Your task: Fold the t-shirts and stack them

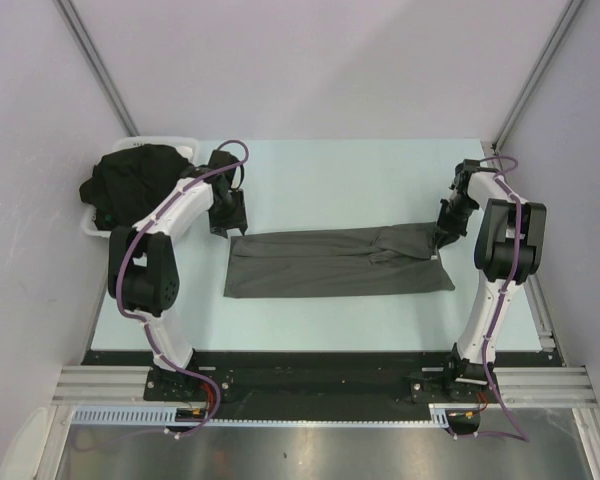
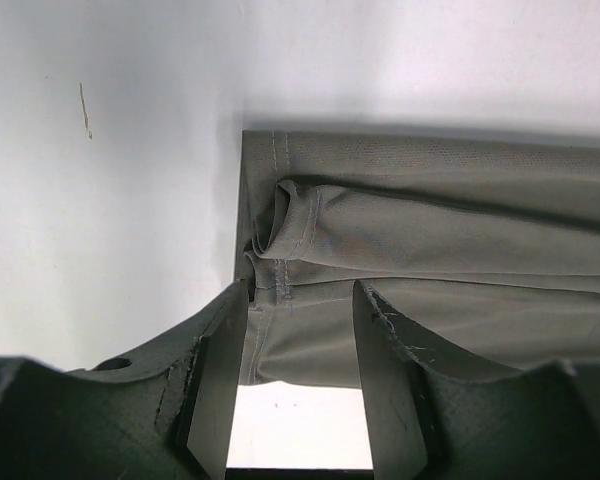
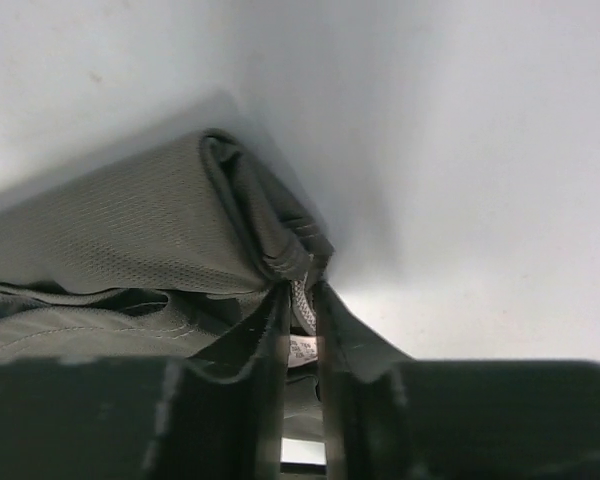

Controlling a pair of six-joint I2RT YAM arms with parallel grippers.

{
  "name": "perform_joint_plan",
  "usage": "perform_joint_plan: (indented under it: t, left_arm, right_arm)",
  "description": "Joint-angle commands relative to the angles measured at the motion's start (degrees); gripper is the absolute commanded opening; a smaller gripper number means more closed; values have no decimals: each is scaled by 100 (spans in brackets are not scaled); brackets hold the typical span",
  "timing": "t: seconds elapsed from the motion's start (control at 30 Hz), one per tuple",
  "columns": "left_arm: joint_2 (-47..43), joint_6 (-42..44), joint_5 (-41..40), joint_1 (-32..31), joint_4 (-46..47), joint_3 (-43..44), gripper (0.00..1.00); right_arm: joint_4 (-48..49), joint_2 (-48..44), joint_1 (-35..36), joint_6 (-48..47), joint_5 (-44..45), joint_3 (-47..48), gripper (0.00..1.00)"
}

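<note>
Right gripper [image 3: 300, 296] tight on charcoal t-shirt [image 1: 330, 262] edge; left gripper [image 2: 300, 296] agape.

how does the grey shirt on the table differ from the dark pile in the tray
The grey shirt lies flat in a long folded strip on the table; the dark pile is bunched up in the white tray. The grey shirt is charcoal; the dark pile is black. Both are soft cloth.

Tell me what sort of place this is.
Probably a robot lab cell, not a home: blank panel walls with metal framing, a left arm and right arm bolted to a pale table, a grey t-shirt laid out, and a tray of dark shirts.
</note>
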Motion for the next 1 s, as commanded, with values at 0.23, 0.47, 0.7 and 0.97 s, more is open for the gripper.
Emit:
perform_joint_plan:
  t: [0.23, 0.47, 0.7, 0.97]
  left_arm:
    - [-326, -12, -108, -37, 25, -31, 51]
    - [-440, 5, -170, -19, 51, -189, 51]
    - [-467, 5, -179, -28, 60, -242, 51]
    - [-458, 31, -223, -28, 16, -189, 51]
  right_arm:
    - [499, 576, 188, 24, -341, -291, 0]
    - [491, 839, 197, -11, -235, 332, 0]
    - [175, 1489, 294, -64, -156, 1650, 0]
    - [-142, 2087, 408, -37, -288, 2960, 0]
